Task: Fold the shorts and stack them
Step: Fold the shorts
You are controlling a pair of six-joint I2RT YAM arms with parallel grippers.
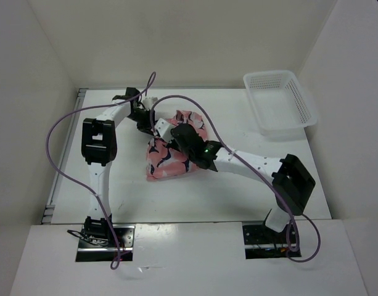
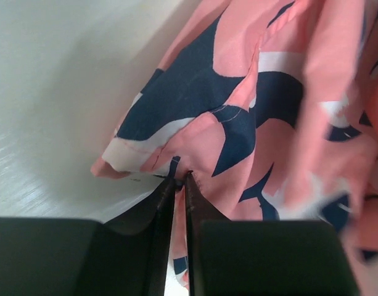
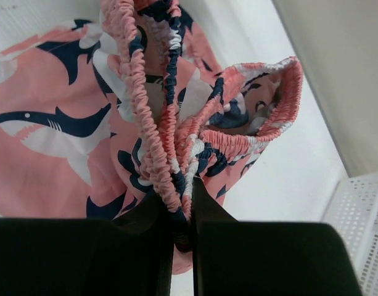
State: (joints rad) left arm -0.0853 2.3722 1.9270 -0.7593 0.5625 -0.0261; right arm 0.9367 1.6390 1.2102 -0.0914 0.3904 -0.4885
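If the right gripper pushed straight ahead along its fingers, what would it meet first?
The shorts: the right gripper is already shut on their gathered elastic waistband, which bunches directly ahead of the fingertips. Past that seems to be bare table, though depth is unclear.

1. The shorts (image 1: 167, 163) are salmon-pink cloth, printed all over with navy-and-white sharks.
2. They lie in a crumpled, unfolded heap near the middle of the table (image 1: 238, 191), slightly to the left.
3. The gathered elastic waistband (image 3: 150, 123) is bunched into upright ridges, and one loop of it gapes wide on the right.
4. Several waistband folds are pinched together by the right tool (image 3: 182, 213).
5. At the far left of the heap, a hemmed corner with a white patch and pink stitching is clamped in the left tool (image 2: 181, 179).
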